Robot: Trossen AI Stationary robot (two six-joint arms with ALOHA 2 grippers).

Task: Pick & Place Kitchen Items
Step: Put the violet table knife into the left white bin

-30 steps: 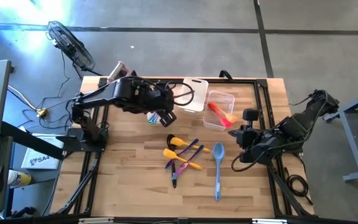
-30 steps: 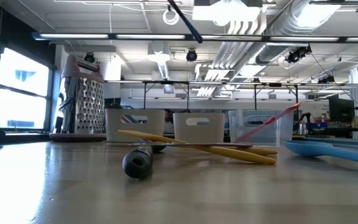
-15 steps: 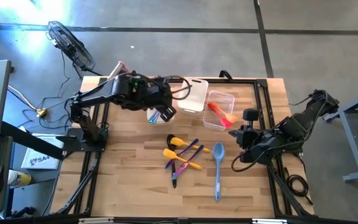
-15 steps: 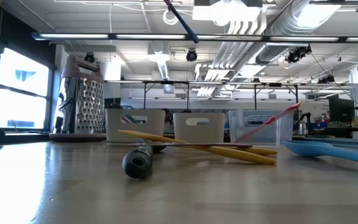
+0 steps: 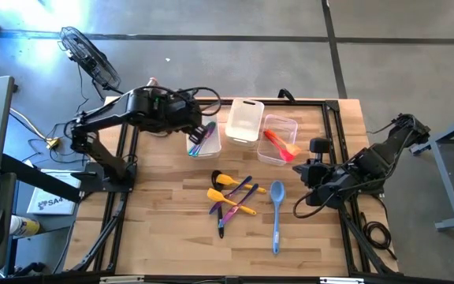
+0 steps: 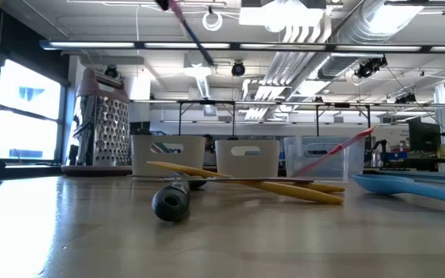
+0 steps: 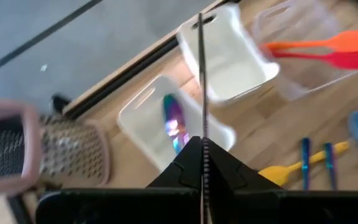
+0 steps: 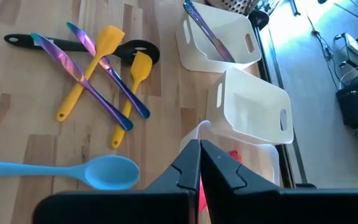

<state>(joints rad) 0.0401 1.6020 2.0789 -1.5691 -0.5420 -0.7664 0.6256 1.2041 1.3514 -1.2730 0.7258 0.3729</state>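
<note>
High view: left gripper [image 5: 189, 118] sits by the leftmost tub [image 5: 204, 140], fingers pinched together; utensil pile [image 5: 232, 197] lies mid-table. Left wrist view: something thin stands along the closed fingers, can't tell if gripped. Right wrist view: right gripper [image 8: 200, 163] closed, empty, near the tubs.

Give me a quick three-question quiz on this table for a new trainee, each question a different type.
1. True or false: the middle white tub holds two spatulas.
2. Where is the blue spoon? A on the table; B in a tub; C in a gripper.
3. Fill in: the clear tub holds a red spatula and an ___ one.
Key: 1 false; 2 A; 3 orange.
</note>
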